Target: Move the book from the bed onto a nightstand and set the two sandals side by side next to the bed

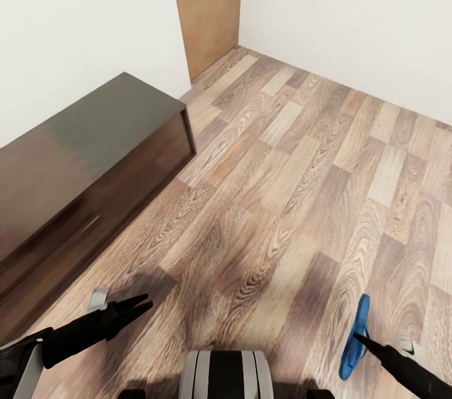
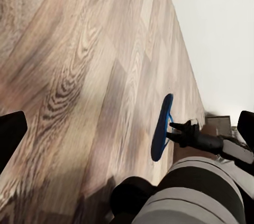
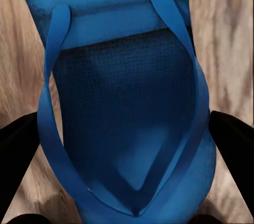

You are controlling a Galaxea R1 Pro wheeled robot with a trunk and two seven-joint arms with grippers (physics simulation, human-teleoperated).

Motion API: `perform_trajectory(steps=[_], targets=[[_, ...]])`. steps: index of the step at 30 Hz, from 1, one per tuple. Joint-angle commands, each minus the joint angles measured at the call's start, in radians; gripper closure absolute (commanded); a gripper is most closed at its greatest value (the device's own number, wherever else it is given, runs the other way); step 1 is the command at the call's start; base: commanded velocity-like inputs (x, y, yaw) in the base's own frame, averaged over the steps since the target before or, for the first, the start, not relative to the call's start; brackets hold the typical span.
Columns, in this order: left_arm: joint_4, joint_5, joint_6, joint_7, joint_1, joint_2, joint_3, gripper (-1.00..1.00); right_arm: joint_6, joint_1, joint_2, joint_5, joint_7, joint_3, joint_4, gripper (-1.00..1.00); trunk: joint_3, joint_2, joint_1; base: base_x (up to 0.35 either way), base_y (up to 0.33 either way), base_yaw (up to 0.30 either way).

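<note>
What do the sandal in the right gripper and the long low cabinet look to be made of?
Sandal: likely foam or rubber, matte blue, with a fine dotted footbed texture and smooth thin straps. Cabinet: apparently dark brown wood or veneer, its top glossy enough to reflect pale light.

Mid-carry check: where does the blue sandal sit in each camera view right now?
Head view: sandal on edge at lower right, at the right end effector.
Left wrist view: sandal on edge, centre-right.
Right wrist view: sandal close up, straps facing camera.
Shared landmark: wood-plank floor.

Black arms (image 1: pixel 81 330), tapered black end effectors, grey-striped trunk (image 1: pixel 227 375).
</note>
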Motion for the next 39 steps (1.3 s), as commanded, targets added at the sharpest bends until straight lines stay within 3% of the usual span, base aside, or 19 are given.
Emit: perform_trajectory(steps=[1, 4, 17, 24, 27, 39], targets=[[0.0, 0.002, 0.009, -0.002, 0.0, 0.0, -0.001, -1.0, -0.016, -0.001, 0.0, -0.01, 0.003, -0.004, 0.059, 1.0, 0.004, 0.0, -0.001, 0.0, 0.0, 0.0], [0.0, 0.002, 0.009, -0.002, 0.0, -0.001, -0.003, -1.0, -0.047, -0.001, 0.0, -0.011, 0.003, -0.005, 0.117, 1.0, 0.015, 0.001, -0.002, 0.0, 0.0, 0.0], [0.0, 0.004, 0.009, -0.002, 0.0, 0.0, -0.003, -1.0, -0.065, -0.001, -0.001, -0.008, 0.002, -0.005, 0.142, 1.0, 0.065, 0.004, -0.008, 0.0, 0.0, 0.0], [0.0, 0.005, 0.009, -0.002, 0.0, 0.0, -0.003, -1.0, -0.256, -0.001, 0.001, -0.007, -0.003, -0.004, 0.142, 1.0, 0.092, 0.005, -0.011, 0.0, 0.0, 0.0], [0.0, 0.005, 0.009, -0.002, 0.0, 0.0, -0.003, -1.0, -0.282, -0.001, 0.001, -0.007, -0.003, -0.004, 0.142, 1.0, 0.104, 0.006, -0.012, 0.0, 0.0, 0.0], [0.0, 0.003, 0.009, -0.002, 0.0, 0.0, -0.002, -1.0, -0.284, -0.001, 0.001, -0.008, -0.005, -0.005, 0.142, 1.0, 0.15, 0.009, -0.018, 0.0, 0.0, 0.0]])
